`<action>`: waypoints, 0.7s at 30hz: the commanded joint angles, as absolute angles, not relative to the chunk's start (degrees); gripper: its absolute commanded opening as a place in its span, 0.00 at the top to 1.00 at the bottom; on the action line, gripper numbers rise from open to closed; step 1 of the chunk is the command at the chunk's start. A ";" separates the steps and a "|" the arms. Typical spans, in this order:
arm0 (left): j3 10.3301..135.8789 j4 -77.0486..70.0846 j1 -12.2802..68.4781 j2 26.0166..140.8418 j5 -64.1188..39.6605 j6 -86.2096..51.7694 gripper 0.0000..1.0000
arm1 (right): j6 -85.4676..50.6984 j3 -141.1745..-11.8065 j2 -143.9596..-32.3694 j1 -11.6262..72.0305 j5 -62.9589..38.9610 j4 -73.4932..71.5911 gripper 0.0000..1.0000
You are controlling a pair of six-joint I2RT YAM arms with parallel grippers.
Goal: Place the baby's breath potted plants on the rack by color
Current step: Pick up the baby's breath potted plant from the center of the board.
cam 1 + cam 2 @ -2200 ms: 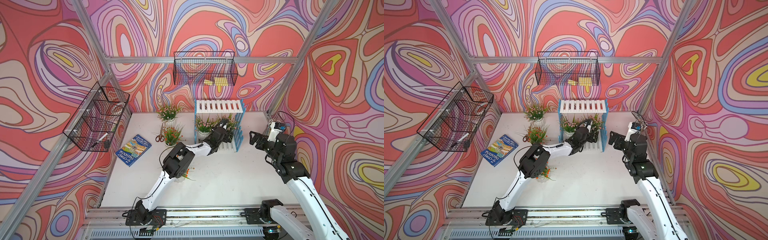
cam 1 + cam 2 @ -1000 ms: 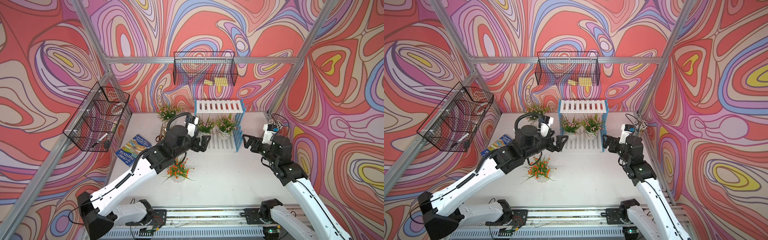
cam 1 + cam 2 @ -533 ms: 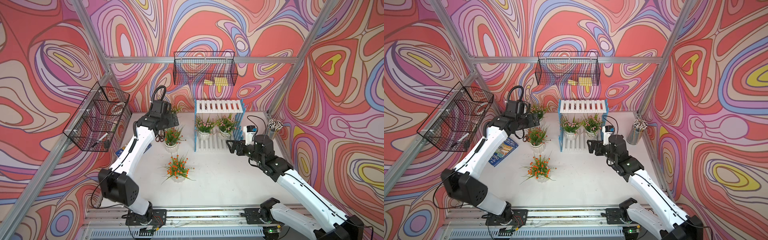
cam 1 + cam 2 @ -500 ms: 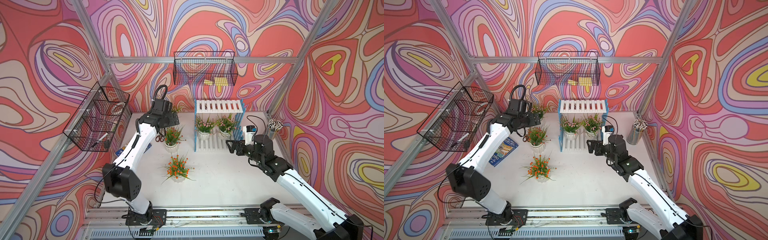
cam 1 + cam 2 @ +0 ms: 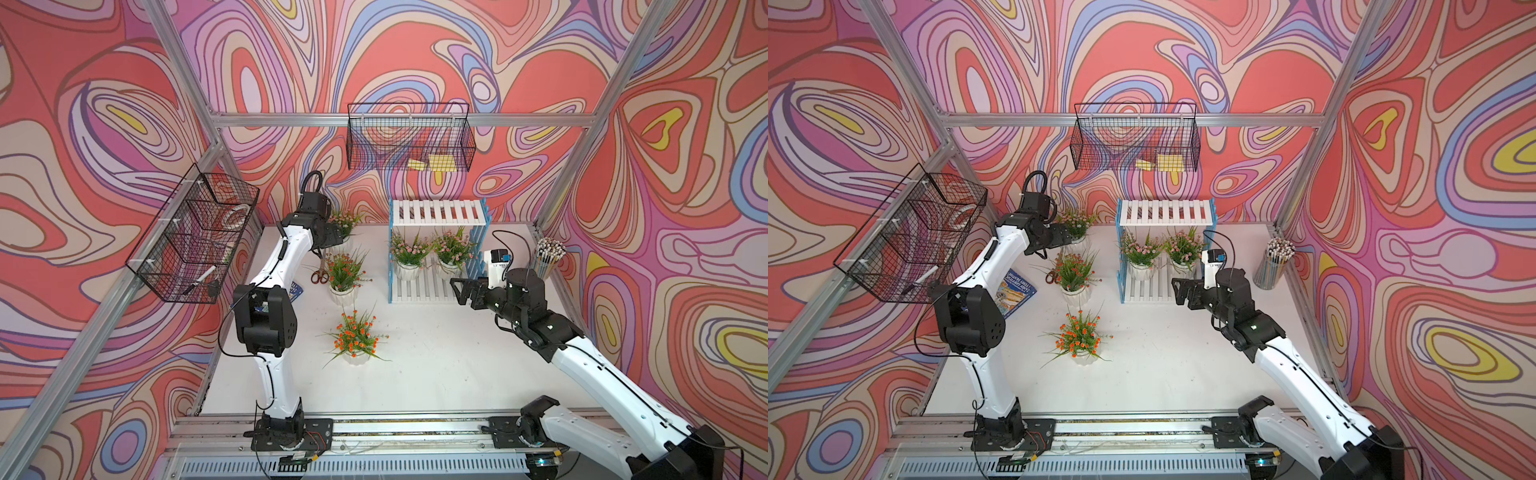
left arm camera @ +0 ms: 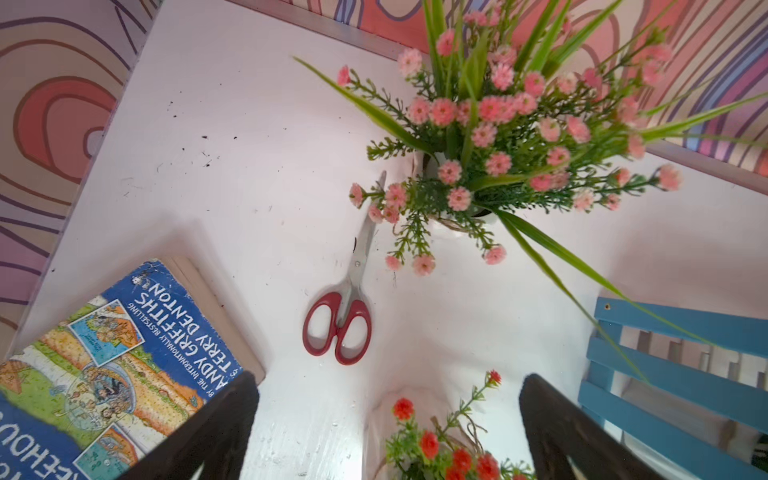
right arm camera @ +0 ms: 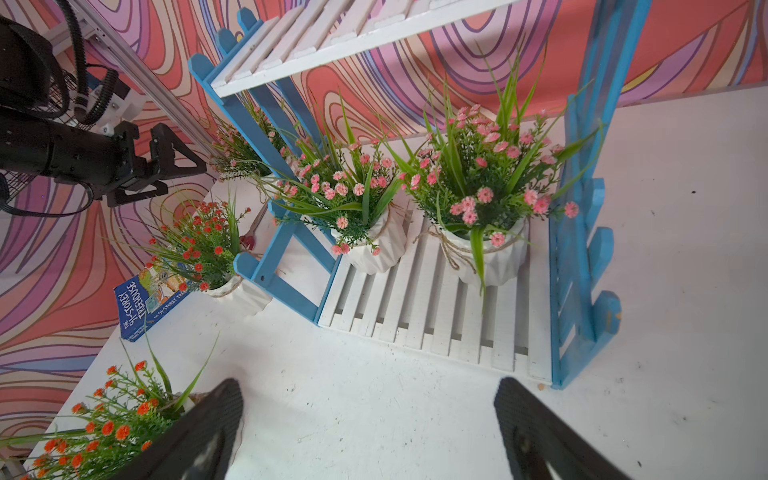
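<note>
White table [image 5: 436, 365] is enclosed by swirled walls [image 5: 415, 54]. Two pink plants [image 5: 409, 251] are set on the rack's [image 5: 438, 212] lower shelf; one pink plant [image 5: 344, 218] and two orange plants [image 5: 356, 336] are left on the table. Left gripper [image 6: 386, 376] and right gripper [image 7: 368, 382] are held apart, empty.

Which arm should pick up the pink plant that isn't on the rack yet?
Left, probably. The left end effector, open, hangs beside that pink plant at the back. The right end effector, also open, is across the rack from it and would have to reach past.
</note>
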State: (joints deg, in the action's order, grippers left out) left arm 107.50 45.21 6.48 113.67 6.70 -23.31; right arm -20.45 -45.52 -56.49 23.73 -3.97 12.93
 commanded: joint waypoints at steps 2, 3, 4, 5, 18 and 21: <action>106.57 43.46 7.04 117.95 4.51 -19.87 0.00 | -19.87 -43.79 -57.58 24.10 -4.97 9.09 0.02; 105.65 42.01 7.02 118.33 3.33 -19.34 0.00 | -19.95 -43.64 -57.75 24.16 -5.24 8.57 0.02; 104.97 40.43 7.02 118.55 1.63 -18.61 0.00 | -19.87 -43.47 -57.86 24.12 -5.42 8.18 0.02; 103.97 38.51 7.01 118.66 -0.02 -18.22 0.00 | -19.78 -43.21 -57.92 24.10 -5.53 7.68 0.02; 104.86 25.45 7.90 125.66 -1.66 -16.21 0.00 | -17.91 -42.30 -59.75 24.10 -6.08 2.36 0.02; 108.61 25.48 8.34 128.63 -1.63 -15.62 0.00 | -17.28 -42.37 -60.29 24.10 -6.23 1.89 0.02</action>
